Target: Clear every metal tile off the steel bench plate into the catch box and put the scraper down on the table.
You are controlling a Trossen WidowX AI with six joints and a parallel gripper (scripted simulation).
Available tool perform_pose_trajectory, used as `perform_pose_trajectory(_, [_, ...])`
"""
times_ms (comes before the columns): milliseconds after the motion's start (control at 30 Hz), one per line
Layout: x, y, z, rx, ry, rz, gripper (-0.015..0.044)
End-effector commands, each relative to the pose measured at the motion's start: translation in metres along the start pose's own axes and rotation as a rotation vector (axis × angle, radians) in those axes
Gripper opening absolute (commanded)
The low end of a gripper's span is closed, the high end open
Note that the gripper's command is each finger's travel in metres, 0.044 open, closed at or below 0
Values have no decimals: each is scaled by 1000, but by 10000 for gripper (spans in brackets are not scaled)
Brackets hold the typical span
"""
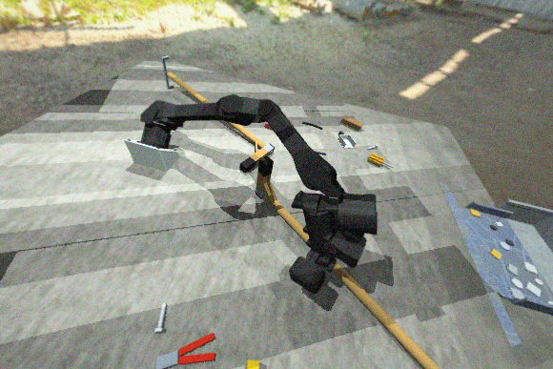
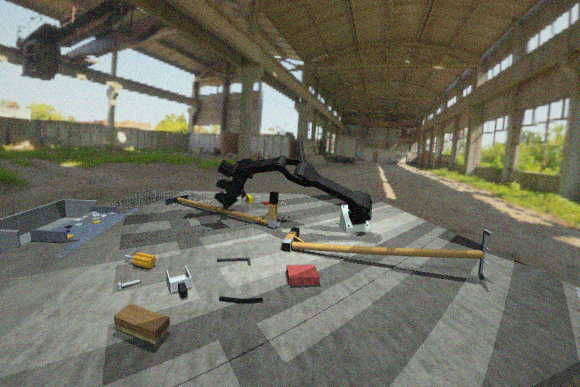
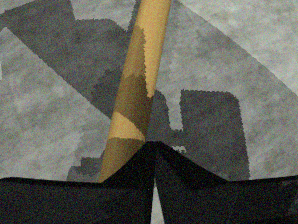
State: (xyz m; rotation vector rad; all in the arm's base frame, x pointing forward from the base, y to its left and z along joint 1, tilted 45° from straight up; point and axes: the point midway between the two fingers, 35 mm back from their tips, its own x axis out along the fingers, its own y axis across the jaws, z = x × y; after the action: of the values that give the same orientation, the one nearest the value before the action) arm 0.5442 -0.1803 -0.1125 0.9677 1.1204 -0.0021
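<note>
Claw (image 1: 309, 274) (image 2: 225, 199) (image 3: 153, 148) pressed together, nothing pinched, above long wooden handle (image 1: 381, 317) (image 2: 215, 209) (image 3: 156, 30), probably scraper's, lying across tabletop (image 1: 71, 277) (image 2: 350, 341) (image 3: 40, 125); perhaps placed for grasping. Tiles (image 1: 533, 289) (image 2: 97, 221) remain on bench plate (image 1: 469, 235) (image 2: 102, 231), by tabletop's right edge in top view; sweep likely still ahead.

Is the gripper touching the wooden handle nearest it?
Cannot tell. In the wrist view, one side of the shut gripper overlaps the wooden handle; no view shows contact or gap plainly.
</note>
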Motion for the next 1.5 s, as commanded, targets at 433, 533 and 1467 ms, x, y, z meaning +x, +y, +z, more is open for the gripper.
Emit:
perform_pose_trajectory(433, [-22, 2, 9, -6, -17, 2, 0])
perform_pose_trajectory(533, [-27, 2, 11, -7, -20, 2, 0])
perform_pose_trajectory(1467, [-118, -32, -5, -60, 46, 15, 0])
